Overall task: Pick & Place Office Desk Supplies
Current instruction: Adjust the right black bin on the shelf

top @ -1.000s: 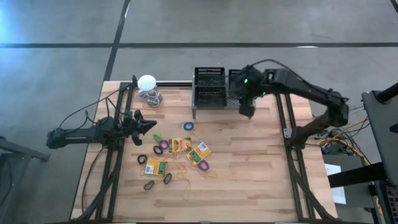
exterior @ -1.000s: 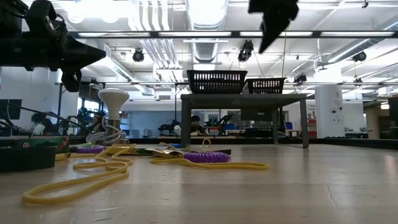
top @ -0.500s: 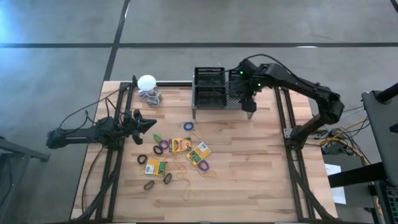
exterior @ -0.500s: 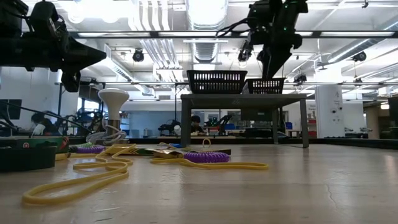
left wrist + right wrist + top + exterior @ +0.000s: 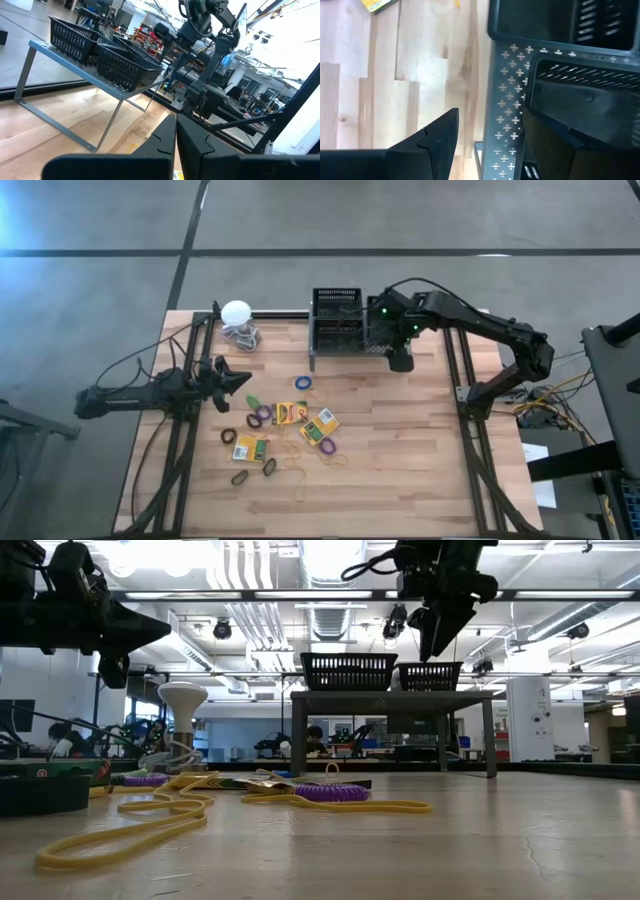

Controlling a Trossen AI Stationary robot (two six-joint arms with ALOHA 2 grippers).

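Note:
Three black wire-mesh bins (image 5: 337, 320) (image 5: 374, 323) stand on the grey perforated stand (image 5: 345, 352) at the table's far side. My right gripper (image 5: 400, 363) hangs open and empty over the stand's near right corner, beside the right-hand bin (image 5: 590, 95), fingers pointing down (image 5: 432, 652). Yellow-and-green crayon boxes (image 5: 290, 413) (image 5: 322, 423) (image 5: 250, 449) and purple, blue, dark and yellow rubber bands (image 5: 303, 383) (image 5: 263, 414) lie flat on the table's middle. My left gripper (image 5: 243, 380) is shut and empty, above the table at the left.
A white ball with a coiled cord (image 5: 238, 320) sits at the far left. Bare wood lies right of and nearer than the stand (image 5: 400, 440). The stand's thin legs (image 5: 297, 735) reach down to the table. A long yellow band (image 5: 130, 830) lies near the low camera.
My right gripper has come down toward the right-hand bin and now hangs just above its rim at the stand's near right corner; the arm behind it has swung and tipped. The left arm and the supplies on the table have kept still.

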